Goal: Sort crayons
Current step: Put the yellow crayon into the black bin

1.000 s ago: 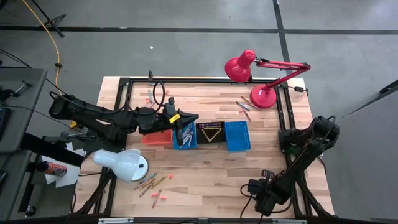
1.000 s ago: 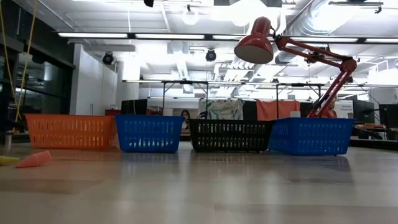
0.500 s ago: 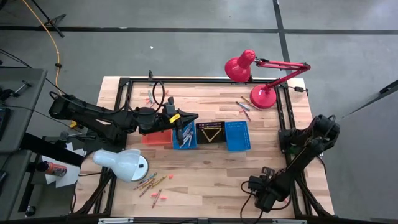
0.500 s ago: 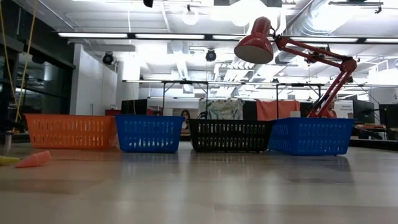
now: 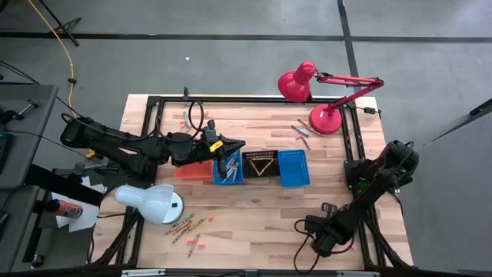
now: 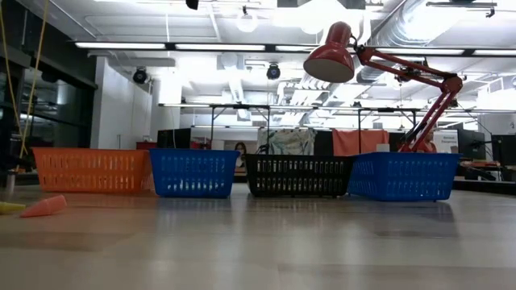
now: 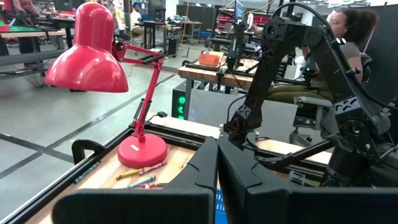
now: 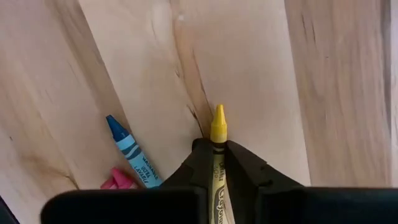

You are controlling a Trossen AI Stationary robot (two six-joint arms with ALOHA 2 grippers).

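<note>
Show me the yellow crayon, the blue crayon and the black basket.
yellow crayon (image 8: pixel 218 127), right wrist view, tip end.
blue crayon (image 8: pixel 129 149), right wrist view, wrapper.
black basket (image 5: pixel 261 165), high view, floor.

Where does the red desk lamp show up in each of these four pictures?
High view: red lamp at the table's far right corner.
Low view: red lamp upper right, above the blue basket.
Left wrist view: red lamp at left, crayons by its base.
Right wrist view: not in it.
Shared landmark: the lamp's round base.
</note>
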